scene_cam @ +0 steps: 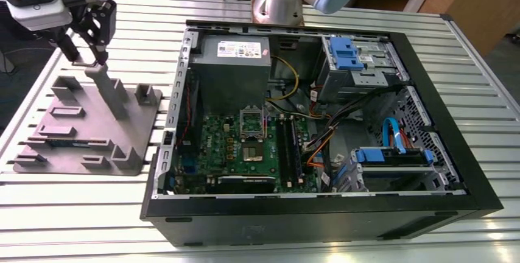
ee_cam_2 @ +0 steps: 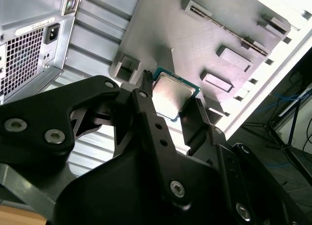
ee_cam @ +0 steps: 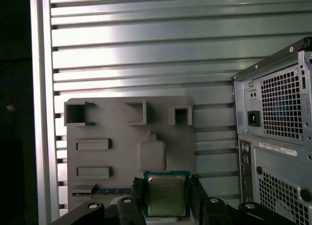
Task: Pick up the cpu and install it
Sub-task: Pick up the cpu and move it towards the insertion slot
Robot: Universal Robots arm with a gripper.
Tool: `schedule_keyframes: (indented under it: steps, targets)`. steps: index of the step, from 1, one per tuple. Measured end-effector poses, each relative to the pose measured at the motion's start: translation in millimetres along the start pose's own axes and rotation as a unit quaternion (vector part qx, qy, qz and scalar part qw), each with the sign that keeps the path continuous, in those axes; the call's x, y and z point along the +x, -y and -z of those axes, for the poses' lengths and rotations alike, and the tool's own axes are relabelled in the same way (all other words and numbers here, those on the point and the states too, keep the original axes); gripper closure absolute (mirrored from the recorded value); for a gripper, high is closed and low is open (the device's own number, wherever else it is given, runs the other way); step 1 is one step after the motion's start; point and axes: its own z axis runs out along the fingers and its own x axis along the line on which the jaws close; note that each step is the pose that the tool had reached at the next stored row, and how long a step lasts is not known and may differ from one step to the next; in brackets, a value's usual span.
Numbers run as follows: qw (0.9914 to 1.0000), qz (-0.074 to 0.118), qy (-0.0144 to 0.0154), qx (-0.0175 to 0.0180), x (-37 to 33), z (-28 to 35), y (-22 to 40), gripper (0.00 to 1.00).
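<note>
While the arm (scene_cam: 281, 4) stands behind the open computer case (scene_cam: 325, 214), its black jaws hang at the exterior view's left, just over a tall post (scene_cam: 106, 89) on the grey tray (scene_cam: 138, 147). The tray lies flat on the slatted metal counter (scene_cam: 81, 214), just beside the case. From this side it is hard to tell whether anything sits between the jaws or whether they touch the post. Inside the case a green board (scene_cam: 235, 147) lies flat with a square socket (scene_cam: 250, 152) near its middle, and a grey metal box (scene_cam: 231, 53) sits at the far end. In the second wrist view the jaws are clenched on the chip (ee_cam_2: 173, 96), one black finger (ee_cam_2: 146, 103) against each of two opposite edges. Its silver top with a thin green rim faces the camera. The tray lies behind it, a long narrow memory stick (ee_cam_2: 229, 32) rests in a slot on the tray, and the vented back of the case is off to one side. In the first wrist view the chip (ee_cam: 166, 193) sits square between the two fingers and is seen over the tray, close to the post. The post's flat top (ee_cam: 151, 154) is bare. The memory stick (ee_cam: 109, 191) lies just beside the chip on the tray, and the back of the case stands apart from the tray on the counter.
</note>
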Motion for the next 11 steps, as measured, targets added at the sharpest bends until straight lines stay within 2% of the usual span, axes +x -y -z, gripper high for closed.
schedule_keyframes:
  steps: [11]
  targets:
    - [1.00000, 0.000, 0.0000, 0.0000, -13.0, 0.0, -1.0, 0.53]
